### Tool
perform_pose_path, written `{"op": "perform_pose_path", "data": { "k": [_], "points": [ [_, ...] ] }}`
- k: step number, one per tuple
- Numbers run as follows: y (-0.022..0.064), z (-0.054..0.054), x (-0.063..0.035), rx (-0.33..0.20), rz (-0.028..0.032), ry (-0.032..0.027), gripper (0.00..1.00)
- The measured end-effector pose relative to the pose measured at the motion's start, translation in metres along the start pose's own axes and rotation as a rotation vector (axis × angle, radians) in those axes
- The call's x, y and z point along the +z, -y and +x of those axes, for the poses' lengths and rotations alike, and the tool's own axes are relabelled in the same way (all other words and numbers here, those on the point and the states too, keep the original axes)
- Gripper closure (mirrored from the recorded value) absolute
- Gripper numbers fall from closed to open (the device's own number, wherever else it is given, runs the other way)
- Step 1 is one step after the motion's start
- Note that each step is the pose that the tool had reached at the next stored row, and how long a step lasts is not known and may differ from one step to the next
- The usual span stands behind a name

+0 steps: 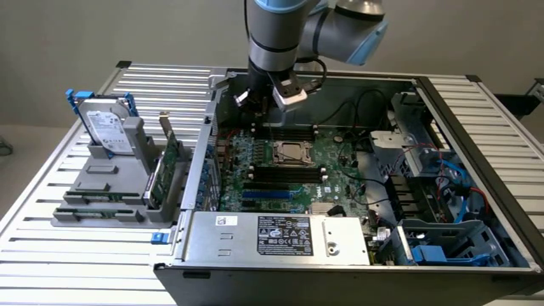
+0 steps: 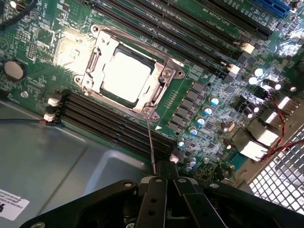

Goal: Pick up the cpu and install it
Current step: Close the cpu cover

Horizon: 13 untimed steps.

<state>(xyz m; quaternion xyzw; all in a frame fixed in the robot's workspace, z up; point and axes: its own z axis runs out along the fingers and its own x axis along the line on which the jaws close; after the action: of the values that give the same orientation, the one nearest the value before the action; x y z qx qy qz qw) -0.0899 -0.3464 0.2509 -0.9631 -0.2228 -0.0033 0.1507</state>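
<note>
- Well, the cpu (image 2: 126, 76) already lies flat in the socket (image 2: 164, 78), near the middle of the board (image 2: 42, 35).
- The socket's metal frame goes all around it, and we see the cpu's bright top in the open middle.
- The gripper (image 2: 165, 176) is closed. Its two black fingers (image 2: 152, 204) press together, and we see nothing between them.
- It hangs above the board, near one corner of the socket and apart from the cpu.
- A thin metal rod (image 2: 150, 142) runs from that corner up toward the fingers. We cannot tell if they touch it.
- In the exterior view, the arm (image 1: 272, 38) stands over the far edge of the open case (image 1: 340, 287), with the gripper low inside it.
- So we think the picking up and the putting in are done.
- What may be left is locking the cpu in. The rod looks loose, not tucked down flat, but we cannot be sure.
</note>
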Motion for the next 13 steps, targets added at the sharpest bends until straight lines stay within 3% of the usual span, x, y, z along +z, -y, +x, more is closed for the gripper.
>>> {"op": "perform_pose_path", "data": {
  "k": [3, 13],
  "points": [
    [0.0, 0.0001, 0.0, 0.003, -0.0144, -0.0307, 0.89],
    [-0.0002, 0.0005, 0.0001, 0.004, -0.0679, -0.1465, 0.89]
  ]
}}
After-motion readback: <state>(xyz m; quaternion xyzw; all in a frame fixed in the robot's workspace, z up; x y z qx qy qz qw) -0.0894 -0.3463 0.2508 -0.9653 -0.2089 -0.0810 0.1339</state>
